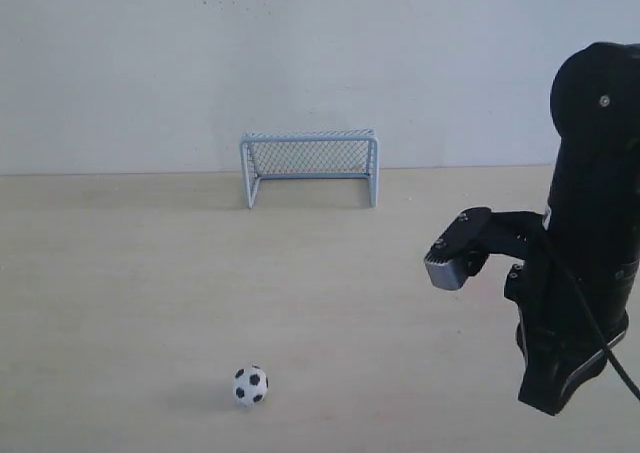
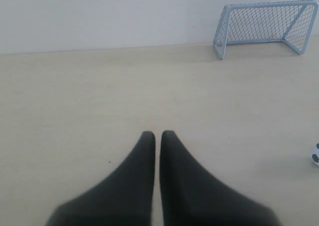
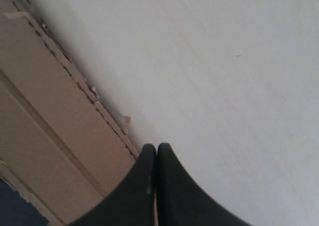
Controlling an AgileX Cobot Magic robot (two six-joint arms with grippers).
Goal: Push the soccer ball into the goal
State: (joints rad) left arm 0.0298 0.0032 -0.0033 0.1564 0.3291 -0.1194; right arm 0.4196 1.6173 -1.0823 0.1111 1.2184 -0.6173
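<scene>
- While the soccer ball (image 1: 251,385) sits alone on the near part of the table (image 1: 120,273), nothing touches it.
- In the exterior view, ball lines up roughly with the left post of the goal (image 1: 308,135) and is well apart from it.
- Goal stands upright at the table's far edge, against the wall (image 1: 300,43), open mouth facing the ball.
- Left gripper (image 2: 157,134): fingers clenched to a thin slit, grasping nothing, held well above bare table. Its wrist view has the ball at one edge, off to the side, and the goal further ahead.
- Right gripper (image 3: 156,147): fingertips pressed together, nothing between them, facing a pale surface beside a tan board (image 3: 55,131) with a ragged seam.
- Right arm (image 1: 585,233): black, on the right of the exterior view, well away from the ball.
</scene>
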